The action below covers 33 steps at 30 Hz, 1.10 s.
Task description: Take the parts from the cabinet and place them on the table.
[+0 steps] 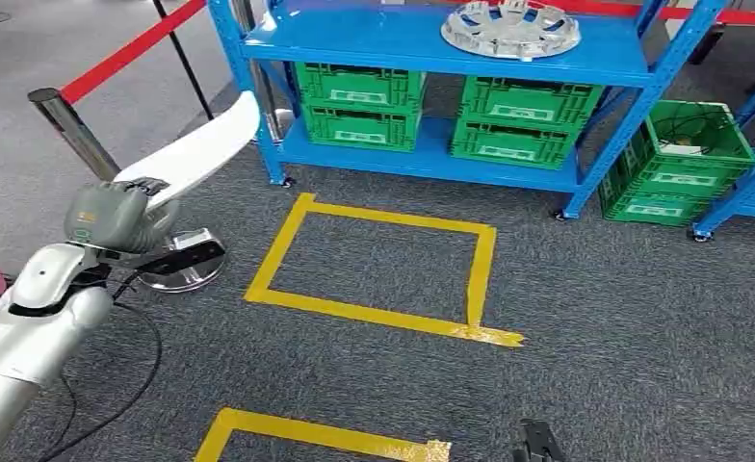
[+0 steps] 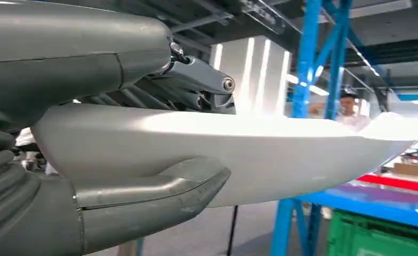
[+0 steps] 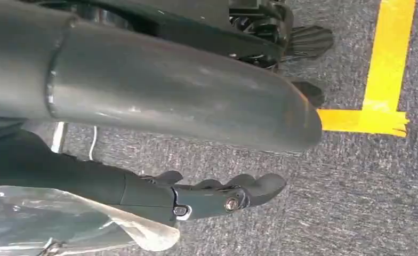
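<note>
A long white curved part points up toward the blue cabinet. My left hand grips it at its near end. In the left wrist view the thumb lies under the white part and the darker fingers over it. A silver wheel cover lies on the cabinet's upper shelf. My right hand hangs above the grey carpet with its fingers apart and nothing in them.
Green crates fill the cabinet's lower shelf, and more stand to its right. A chrome post with red barrier tape stands left. Yellow tape outlines mark the carpet. A person stands beyond the racks.
</note>
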{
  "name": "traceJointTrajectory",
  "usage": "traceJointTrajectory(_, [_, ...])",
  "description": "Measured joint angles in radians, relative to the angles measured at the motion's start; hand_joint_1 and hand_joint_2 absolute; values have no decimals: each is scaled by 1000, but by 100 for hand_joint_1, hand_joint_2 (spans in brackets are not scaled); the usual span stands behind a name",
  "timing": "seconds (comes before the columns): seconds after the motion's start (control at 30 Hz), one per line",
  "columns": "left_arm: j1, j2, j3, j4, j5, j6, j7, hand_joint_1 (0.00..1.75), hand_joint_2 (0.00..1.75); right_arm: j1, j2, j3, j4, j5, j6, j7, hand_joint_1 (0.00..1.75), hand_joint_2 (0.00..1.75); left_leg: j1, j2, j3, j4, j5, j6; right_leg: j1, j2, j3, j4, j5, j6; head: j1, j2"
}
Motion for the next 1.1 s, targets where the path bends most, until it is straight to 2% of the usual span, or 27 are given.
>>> traceJointTrajectory(0.07, [-1,0,0,-2,-3,-2,2,175,175,0,0,0,0,0,-3,5,0,0,2,-9,-7,0,4,2,-4,3,-65,157,-91,7,3,0])
traceJointTrajectory(0.1, [1,0,0,-2,-5,-2,2,175,175,1,0,0,0,3,-11,7,0,0,2,-14,-11,0,5,1,-6,3,-100,238,-126,10,3,0])
traceJointTrajectory(0.13, [4,1,-1,-2,-6,-2,2,175,175,3,0,0,0,7,-19,6,0,0,2,-22,-15,2,8,-3,-8,2,-123,290,-141,14,3,0])
traceJointTrajectory(0.17, [8,1,-1,-2,-8,-2,3,175,175,3,0,0,0,10,-31,6,0,0,4,-31,-19,4,10,-6,-9,3,-121,289,-129,16,3,0])
traceJointTrajectory(0.23, [12,2,-1,-3,-9,-2,7,175,175,2,0,1,0,13,-53,0,0,0,9,-49,-27,12,12,-13,-16,7,-55,173,-63,21,3,0])
traceJointTrajectory(0.27, [12,2,0,-6,-11,-2,9,175,175,2,0,2,0,14,-68,-3,0,0,14,-63,-35,24,12,-21,-24,38,12,52,-15,26,2,0])
traceJointTrajectory(0.3, [12,3,1,-11,-11,-2,10,175,175,1,0,3,0,15,-77,-9,0,0,14,-70,-45,33,11,-30,-31,98,39,4,-35,30,4,0])
traceJointTrajectory(0.33, [12,7,3,-16,-14,-2,12,175,175,1,0,3,0,15,-85,-16,0,0,10,-79,-52,42,11,-37,-24,91,43,3,-31,21,3,0])
traceJointTrajectory(0.37, [14,8,4,-20,-16,-2,14,175,175,2,0,4,0,13,-93,-24,0,0,11,-88,-57,40,18,-44,-24,72,40,7,-26,9,1,0])
traceJointTrajectory(0.43, [22,19,6,-23,-17,-3,15,175,175,3,-1,5,2,9,-107,-34,0,0,17,-108,-56,28,32,-59,-18,54,41,11,-20,-5,3,0])
traceJointTrajectory(0.47, [28,25,6,-24,-18,-3,16,175,175,1,1,5,2,9,-108,-37,0,0,19,-120,-59,28,37,-65,-26,40,39,5,-13,-16,3,0])
traceJointTrajectory(0.5, [32,28,8,-27,-18,-3,16,175,175,-1,1,6,2,9,-110,-38,0,0,14,-77,-69,47,14,-65,-25,25,39,4,-8,-24,-1,0])
traceJointTrajectory(0.53, [31,31,8,-29,-18,-3,16,175,175,0,1,7,2,9,-112,-38,0,0,12,-40,-90,102,-27,-66,-23,15,37,4,-6,-30,-12,0])
traceJointTrajectory(0.57, [30,31,8,-31,-18,-3,17,175,175,2,2,9,2,10,-111,-39,0,0,12,-20,-119,178,-70,-69,-19,1,35,4,-6,-32,-12,0])
traceJointTrajectory(0.6, [32,31,8,-32,-18,-3,17,175,175,3,2,11,2,9,-112,-40,0,0,12,-7,-157,277,-115,-70,-16,-15,31,4,-5,-33,-12,0])
traceJointTrajectory(0.63, [37,31,8,-32,-18,-3,17,175,175,5,2,11,2,9,-114,-45,0,0,12,-3,-181,344,-141,-70,-16,-30,29,4,-5,-34,-12,0])
traceJointTrajectory(0.67, [41,31,8,-32,-18,-4,17,175,175,5,1,11,2,9,-117,-48,0,0,13,-1,-183,364,-145,-70,-15,-43,28,5,-5,-34,-13,0])
traceJointTrajectory(0.7, [45,32,8,-32,-18,-5,17,175,175,4,1,11,2,9,-119,-52,0,0,13,0,-156,336,-127,-69,-15,-60,28,5,-5,-34,-13,0])
traceJointTrajectory(0.77, [45,34,9,-37,-18,-5,17,175,175,1,2,11,2,10,-118,-54,0,0,11,18,-58,176,-60,-61,-15,-88,31,5,-7,-31,-13,0])
traceJointTrajectory(0.8, [44,34,12,-40,-18,-5,17,175,175,0,2,11,2,10,-115,-55,0,0,8,47,-10,96,-36,-56,-14,-98,34,5,-9,-28,-13,0])
traceJointTrajectory(0.83, [40,34,15,-43,-18,-5,17,175,175,-1,2,11,2,10,-110,-59,0,0,-11,85,8,62,-64,-49,-9,-113,34,0,-9,-20,-13,0])
traceJointTrajectory(0.87, [40,34,15,-47,-18,-6,17,175,175,-1,2,12,2,8,-105,-64,0,0,-10,74,5,51,-52,-39,-5,-124,35,4,-12,-15,-14,0])
traceJointTrajectory(0.97, [47,39,19,-49,-19,-6,17,175,175,-3,3,12,2,6,-98,-69,0,0,-12,39,-1,52,-50,-25,-5,-154,47,-7,-11,1,-14,0])
traceJointTrajectory(1.0, [49,41,24,-52,-19,-7,17,175,175,-7,4,12,2,6,-98,-72,0,0,0,26,4,44,-44,-14,-10,-135,37,-3,-23,11,-13,0])
traceJointTrajectory(1.03, [45,42,26,-56,-19,-7,17,175,175,-8,4,12,2,6,-94,-77,0,0,2,18,2,44,-42,-10,-11,-69,26,31,-50,13,-12,0])
traceJointTrajectory(1.07, [43,42,26,-57,-19,-7,17,175,175,-7,4,12,2,4,-90,-85,0,0,2,6,1,44,-40,-6,-11,-28,-5,104,-88,13,-8,0])
traceJointTrajectory(1.1, [44,42,27,-57,-19,-8,20,175,175,-4,4,12,2,1,-82,-95,0,0,1,-4,-2,44,-39,-2,-10,-10,-41,180,-120,13,-7,0])
